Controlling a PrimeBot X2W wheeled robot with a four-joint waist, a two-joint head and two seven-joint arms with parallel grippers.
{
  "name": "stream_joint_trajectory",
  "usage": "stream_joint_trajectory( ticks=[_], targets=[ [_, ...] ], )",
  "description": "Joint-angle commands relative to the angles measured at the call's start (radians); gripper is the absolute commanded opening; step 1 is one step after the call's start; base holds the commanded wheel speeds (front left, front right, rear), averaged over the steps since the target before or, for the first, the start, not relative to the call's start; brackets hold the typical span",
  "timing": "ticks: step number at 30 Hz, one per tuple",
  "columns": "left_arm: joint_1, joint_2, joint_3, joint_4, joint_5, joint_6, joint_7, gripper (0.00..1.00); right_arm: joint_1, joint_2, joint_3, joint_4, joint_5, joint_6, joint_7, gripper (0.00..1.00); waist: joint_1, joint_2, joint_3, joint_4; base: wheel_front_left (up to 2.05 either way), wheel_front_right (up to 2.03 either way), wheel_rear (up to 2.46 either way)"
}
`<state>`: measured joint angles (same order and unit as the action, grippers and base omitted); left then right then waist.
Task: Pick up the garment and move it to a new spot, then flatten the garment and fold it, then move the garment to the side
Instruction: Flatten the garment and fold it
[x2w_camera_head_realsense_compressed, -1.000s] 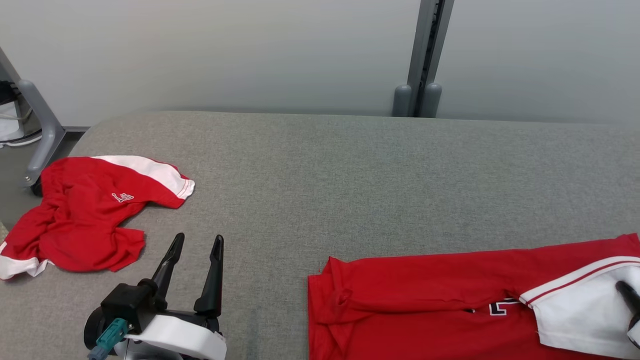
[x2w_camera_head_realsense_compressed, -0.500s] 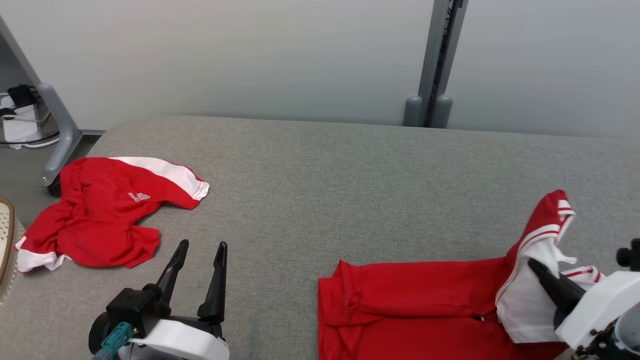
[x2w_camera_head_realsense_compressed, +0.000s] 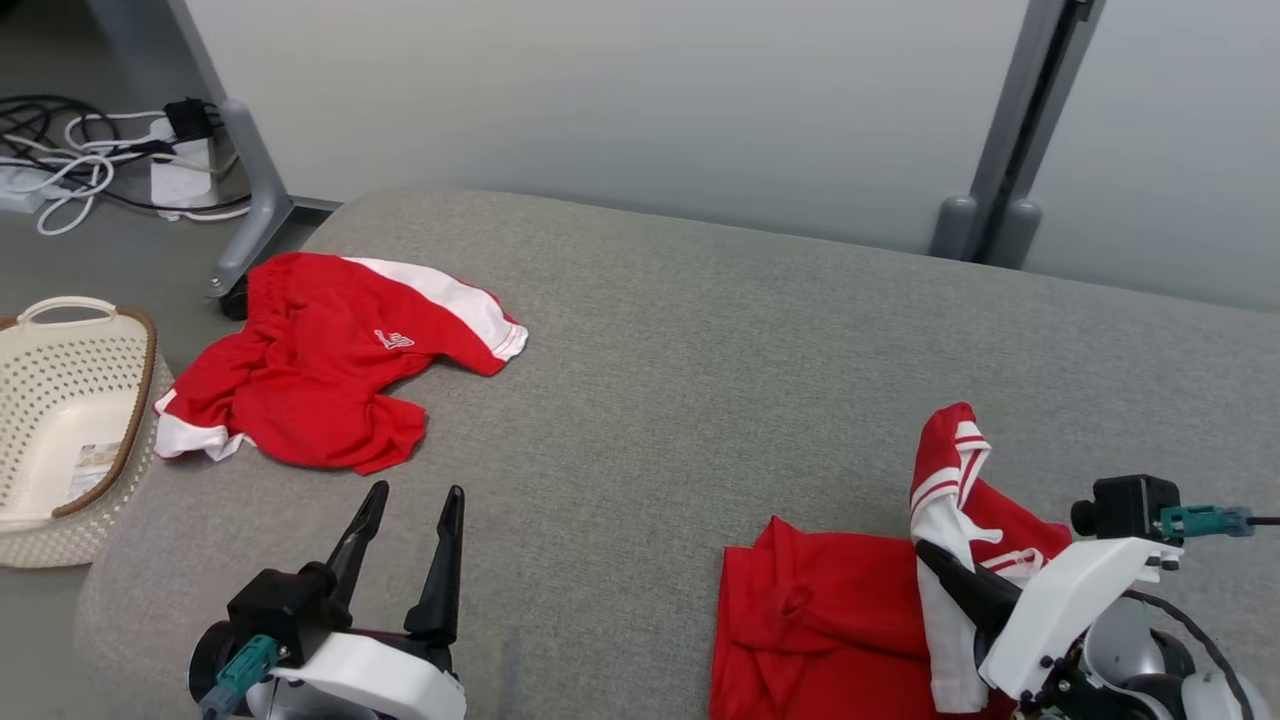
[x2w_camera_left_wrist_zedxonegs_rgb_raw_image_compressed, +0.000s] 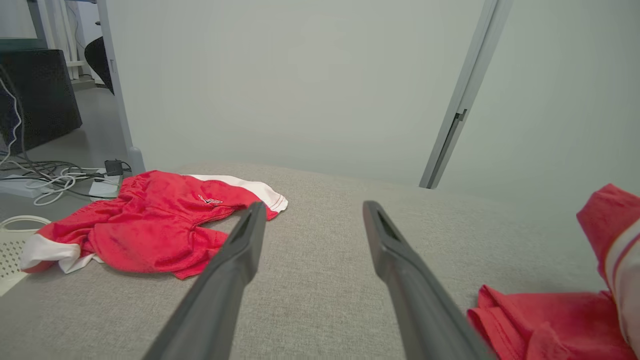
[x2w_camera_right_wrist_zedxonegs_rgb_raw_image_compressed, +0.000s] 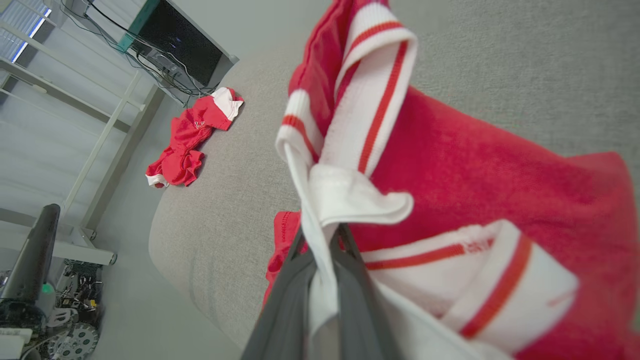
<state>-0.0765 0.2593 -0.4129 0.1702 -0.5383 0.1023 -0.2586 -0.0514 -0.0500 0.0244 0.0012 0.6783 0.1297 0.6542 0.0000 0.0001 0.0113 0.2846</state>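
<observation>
Head view, lower right: right end effector (x2w_camera_head_realsense_compressed: 926, 551) clenched on the red-and-white jersey garment (x2w_camera_head_realsense_compressed: 800, 620), its striped end (x2w_camera_head_realsense_compressed: 945, 470) raised and being folded over the rest, while left end effector (x2w_camera_head_realsense_compressed: 417, 490) sits released, lower left.

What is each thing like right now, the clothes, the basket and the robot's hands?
garment: partly folded, one white-striped end lifted off the table.
right gripper: shut on garment.
left gripper: open, holding nothing.
other red garment: crumpled, lying on the table.
basket: upright, beside the table.
</observation>
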Motion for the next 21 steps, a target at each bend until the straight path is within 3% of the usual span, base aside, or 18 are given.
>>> stream_joint_trajectory(
  ticks=[1,9,10,11,12,17,21],
  targets=[
    [-0.020,-0.001,0.000,0.003,0.000,-0.004,-0.001,1.00,-0.015,-0.003,0.009,0.022,0.008,0.002,-0.014,0.00,0.0000,-0.0001,0.008,0.021,0.00,0.00,0.00],
    [-0.027,0.002,0.001,0.017,-0.002,-0.009,-0.003,1.00,-0.073,-0.003,0.122,0.198,0.079,0.002,-0.095,0.00,0.0000,-0.0001,0.011,0.046,0.00,0.00,0.00],
    [-0.027,0.003,0.002,0.018,-0.002,-0.008,-0.003,1.00,-0.080,-0.003,0.136,0.214,0.086,0.002,-0.106,0.05,0.0000,-0.0001,0.011,0.046,0.00,0.00,0.00],
    [-0.026,0.004,0.003,0.018,-0.002,-0.006,-0.003,1.00,-0.090,-0.003,0.150,0.229,0.094,0.002,-0.120,0.43,0.0000,-0.0001,0.011,0.044,0.00,0.00,0.00],
    [-0.025,0.004,0.004,0.019,-0.002,-0.005,-0.003,1.00,-0.099,-0.003,0.164,0.240,0.105,0.002,-0.137,1.00,0.0000,-0.0001,0.011,0.041,0.00,0.00,0.00],
    [-0.020,0.007,0.005,0.022,-0.004,0.000,-0.004,1.00,-0.130,-0.004,0.235,0.268,0.173,0.002,-0.201,1.00,0.0000,-0.0001,0.001,0.012,0.00,0.00,0.00],
    [-0.012,0.009,0.005,0.022,-0.005,0.003,-0.004,1.00,-0.145,-0.003,0.260,0.207,0.216,0.002,-0.238,1.00,0.0000,-0.0001,-0.014,-0.022,0.00,0.00,0.00]
  ],
)
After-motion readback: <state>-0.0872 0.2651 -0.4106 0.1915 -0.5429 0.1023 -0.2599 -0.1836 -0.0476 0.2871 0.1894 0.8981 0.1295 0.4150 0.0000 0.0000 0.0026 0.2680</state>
